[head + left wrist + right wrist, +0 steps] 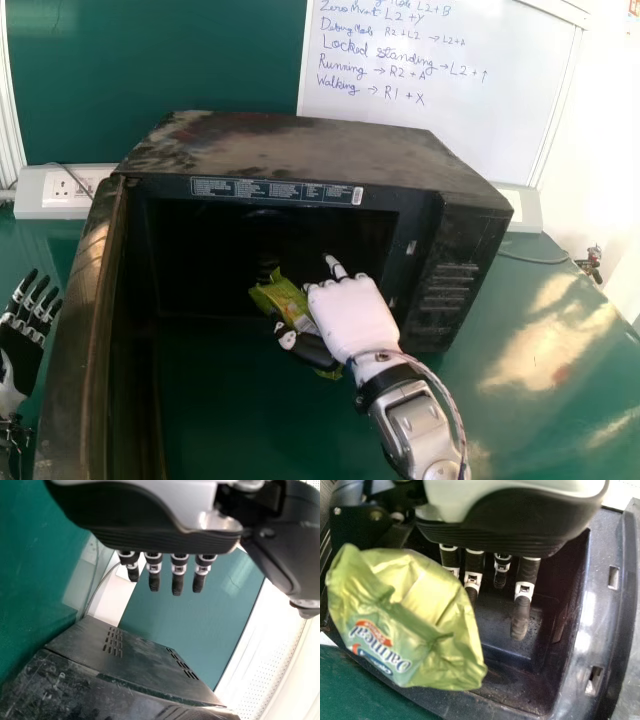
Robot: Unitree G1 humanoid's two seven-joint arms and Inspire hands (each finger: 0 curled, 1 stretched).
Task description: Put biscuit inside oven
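In the head view my right hand (352, 314) is at the oven's open front, its thumb and fingers round the green biscuit packet (284, 298). The right wrist view has the biscuit packet (405, 620) against the fingers of my right hand (515, 525), with the cavity behind them. The black oven (300, 150) stands with its door (85, 330) swung out on the left. Left of that door my left hand (22, 340) is held up, fingers straight; the left wrist view has my left hand (150, 530) above the oven's casing (125, 665).
A green table (540, 330) lies under the oven. Behind it stand a whiteboard (440, 70) with handwriting and a green board (150, 70). A white socket box (62, 190) with a cable sits at the back left, beside the oven.
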